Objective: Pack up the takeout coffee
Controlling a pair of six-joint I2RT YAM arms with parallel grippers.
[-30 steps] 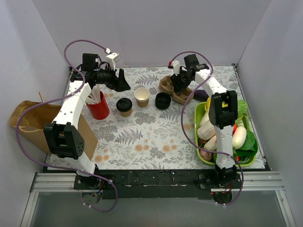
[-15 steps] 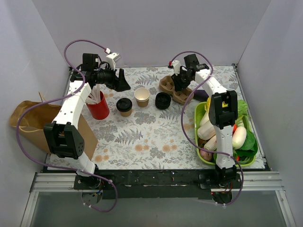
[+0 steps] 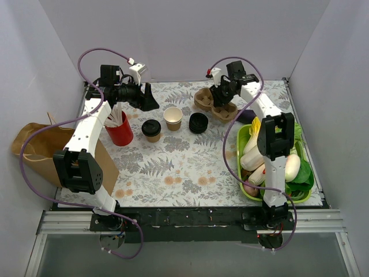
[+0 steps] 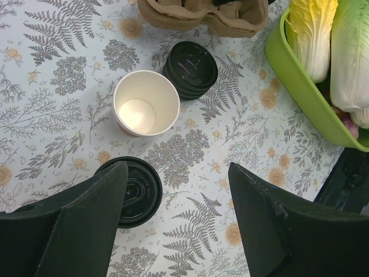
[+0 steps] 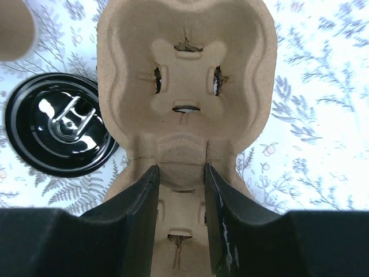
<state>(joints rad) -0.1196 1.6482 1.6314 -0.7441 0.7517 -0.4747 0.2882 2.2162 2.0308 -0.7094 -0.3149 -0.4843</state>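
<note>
Table cover (image 3: pixel 173 167): white, printed with grey ferns and peach blossoms.
Open paper cup (image 3: pixel 173 118): tan wall, cream-white interior.
Loose lid (image 3: pixel 198 122), at the open cup's 3 o'clock: glossy black.
Lidded cup (image 3: pixel 151 128), at its 8 o'clock: black lid, tan wall.
Pulp cup carrier (image 3: pixel 214 104): plain brown.
Stick cup (image 3: pixel 120 134): red; sticks (image 3: pixel 115 117) white.
Basket (image 3: pixel 240 161): lime green.
Vegetables (image 3: pixel 291 167): white, yellow-green, dark green.
Paper bag (image 3: pixel 34 144): kraft brown.
Left arm (image 3: pixel 86 130), right arm (image 3: pixel 262 107): white links, black joints.

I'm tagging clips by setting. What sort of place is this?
Probably a lab test booth staged as a takeout counter: plain white walls box in the fern-print table, the left arm and right arm are bolted at its near edge, and props include a paper cup and pulp carrier.
</note>
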